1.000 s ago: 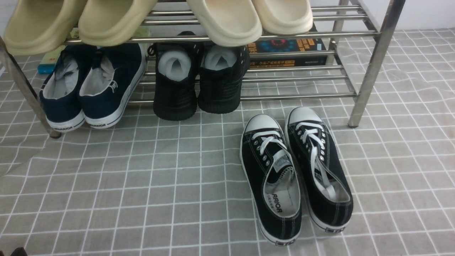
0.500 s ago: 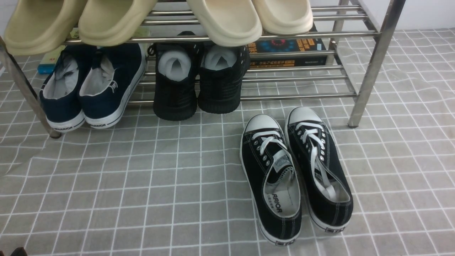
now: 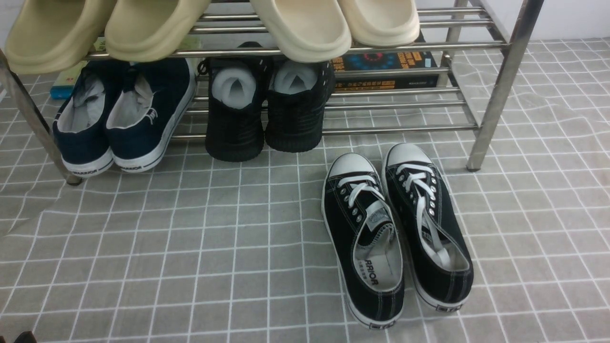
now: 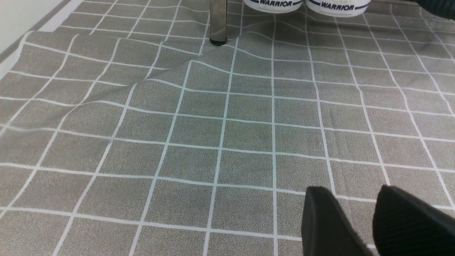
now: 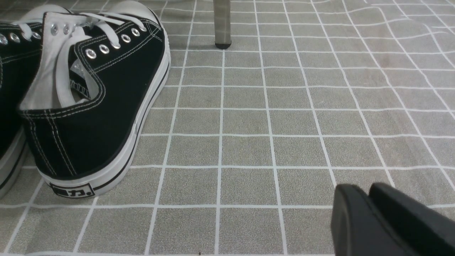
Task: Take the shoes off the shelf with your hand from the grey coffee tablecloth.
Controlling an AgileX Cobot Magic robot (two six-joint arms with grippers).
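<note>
The pair of black canvas shoes with white laces stands side by side on the grey coffee tablecloth, toes toward the steel shelf, just in front of its lower tier. In the right wrist view one shoe stands heel-on, with the shelf leg behind it. My right gripper is shut and empty, low over the cloth, well apart from the shoe's heel. My left gripper is open and empty over bare cloth, near the shelf's other leg. Only the tip of my left gripper shows in the front view.
On the lower tier stand navy slip-on sneakers and black knit shoes stuffed with white paper, with books behind. Beige slippers lie on the top tier. The cloth is creased near the left leg.
</note>
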